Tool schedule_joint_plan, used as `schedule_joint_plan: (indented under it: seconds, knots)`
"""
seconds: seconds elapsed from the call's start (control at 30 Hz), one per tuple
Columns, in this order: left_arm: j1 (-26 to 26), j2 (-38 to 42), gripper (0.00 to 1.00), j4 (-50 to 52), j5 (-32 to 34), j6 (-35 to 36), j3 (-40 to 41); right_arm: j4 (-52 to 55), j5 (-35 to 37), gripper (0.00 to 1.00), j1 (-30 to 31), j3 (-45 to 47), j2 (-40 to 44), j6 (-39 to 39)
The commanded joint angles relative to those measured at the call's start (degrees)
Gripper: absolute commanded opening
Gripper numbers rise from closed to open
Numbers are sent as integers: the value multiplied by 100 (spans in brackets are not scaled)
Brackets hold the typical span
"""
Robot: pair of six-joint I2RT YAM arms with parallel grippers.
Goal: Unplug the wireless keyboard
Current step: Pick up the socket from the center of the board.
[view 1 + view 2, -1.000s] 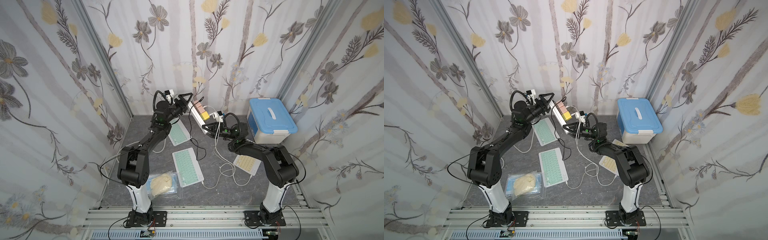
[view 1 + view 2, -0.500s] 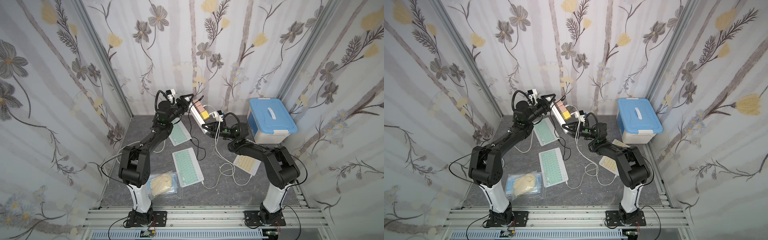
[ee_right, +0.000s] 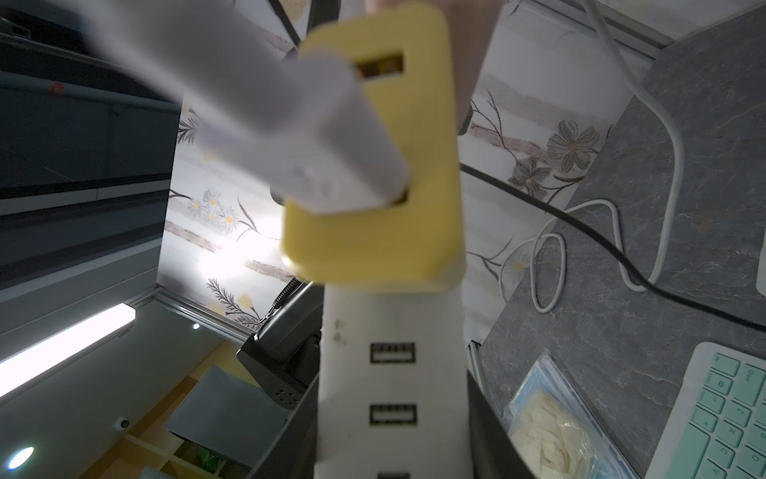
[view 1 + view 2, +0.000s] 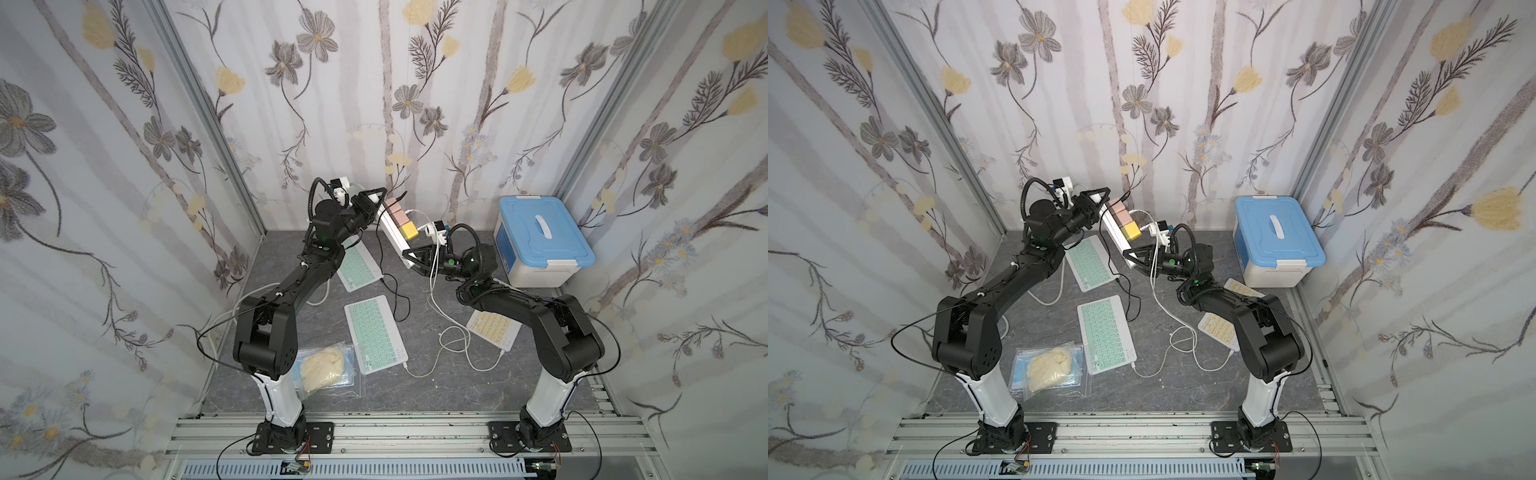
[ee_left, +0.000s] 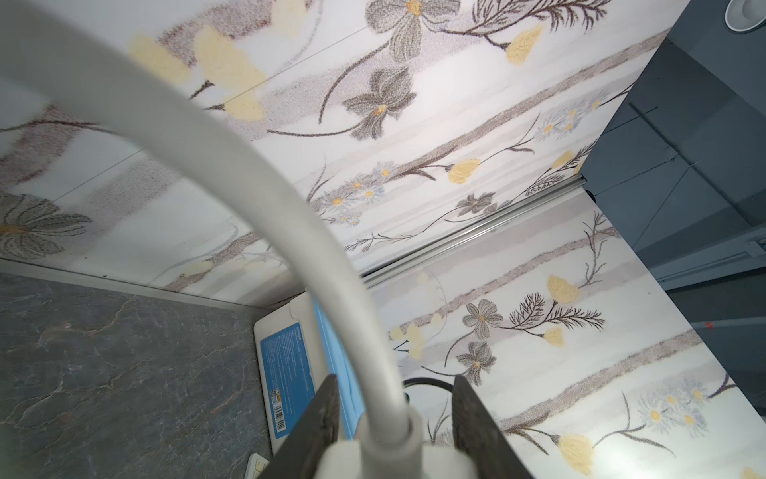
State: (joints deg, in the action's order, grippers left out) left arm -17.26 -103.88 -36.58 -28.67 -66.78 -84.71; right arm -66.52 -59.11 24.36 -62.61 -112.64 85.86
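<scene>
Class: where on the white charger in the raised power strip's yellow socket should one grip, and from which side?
Pinch the white charger across its body, close to the yellow socket, coming from its outer end: it juts straight out of the power strip, so pulling along that axis should free it.

White power strip, yellow and pink blocks. 2 mint-green keyboards, 1 yellow keyboard. Blue-lidded white box. Dark grey marbled table. Grey-and-yellow floral wallpaper.

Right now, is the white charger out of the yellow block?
No, the right wrist view shows the white charger plugged into the yellow block.
</scene>
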Motion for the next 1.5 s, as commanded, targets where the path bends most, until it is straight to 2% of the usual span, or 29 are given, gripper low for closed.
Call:
schedule_joint_plan:
  seconds: [0.0,0.1,0.2,0.37,0.5,0.63,0.7,1.03,1.17,1.33,1.47]
  knots:
    - [33,47,0,-201,-337,556,-139,638,178,48,-51,22,74,-742]
    - [131,29,0,-160,-442,523,-219,1479,241,64,-156,170,235,-1477]
    - [170,7,0,-193,-514,517,-287,1949,225,70,-277,344,372,-1899]
    - [170,-179,0,-780,-706,115,-415,2044,211,75,-556,656,373,-1888]
    - [170,-269,0,-1150,-804,-180,-481,2627,262,76,-821,642,287,-2248]
    - [160,-203,0,-1176,-855,-160,-490,4312,546,79,-932,147,169,-3355]
    - [154,-158,0,-1178,-901,-159,-503,4766,746,79,-965,-24,66,-3604]
    - [134,-11,0,-1139,-1195,-143,-514,5172,1403,75,-1387,-340,-202,-3798]
    - [102,29,0,-1179,-1463,-68,-494,5490,1736,74,-1531,-569,-65,-4008]
    - [108,95,0,-1051,-1833,154,-509,5657,2092,75,-2030,-698,132,-4074]
    - [70,144,0,-946,-2074,357,-527,5633,2053,72,-2268,-788,354,-4323]
